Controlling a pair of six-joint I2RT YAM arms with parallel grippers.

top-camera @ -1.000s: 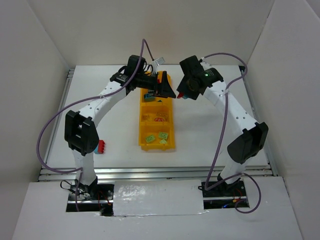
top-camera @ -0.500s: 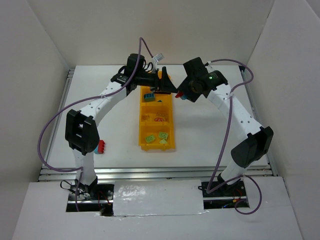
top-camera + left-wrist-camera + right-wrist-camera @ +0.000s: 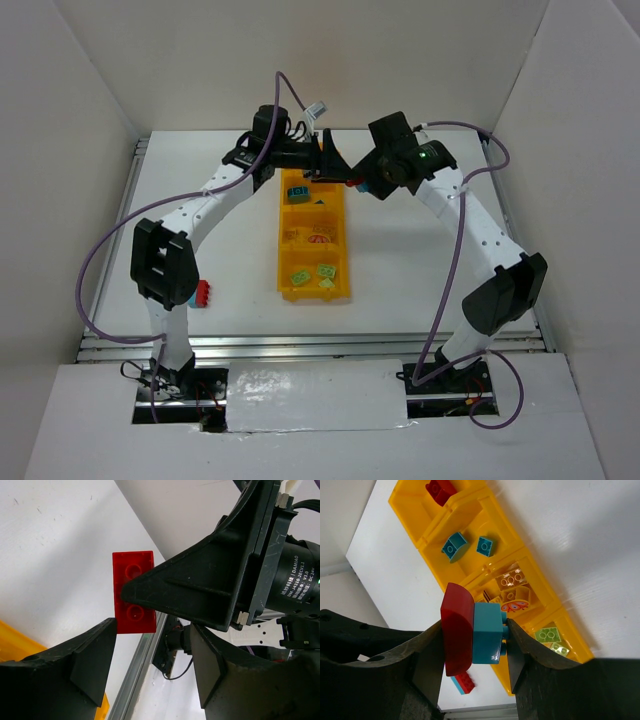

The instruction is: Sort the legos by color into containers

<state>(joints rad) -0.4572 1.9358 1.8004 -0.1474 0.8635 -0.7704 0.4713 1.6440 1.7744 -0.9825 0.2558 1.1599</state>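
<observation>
Overhead, right gripper clamped on red-and-teal lego stack at 1 o'clock of the bin; left gripper, jaws apart, over the bin's 12 o'clock end.

A white tabletop spreads beneath the left tool and the right tool. A white back wall rises just behind them. The left side wall stands well out from the left tool, and the right side wall well out from the right tool. An aluminium rail borders the tabletop's near edge, well short of either tool. Nearer still lies a white board carrying a glossy patch.
</observation>
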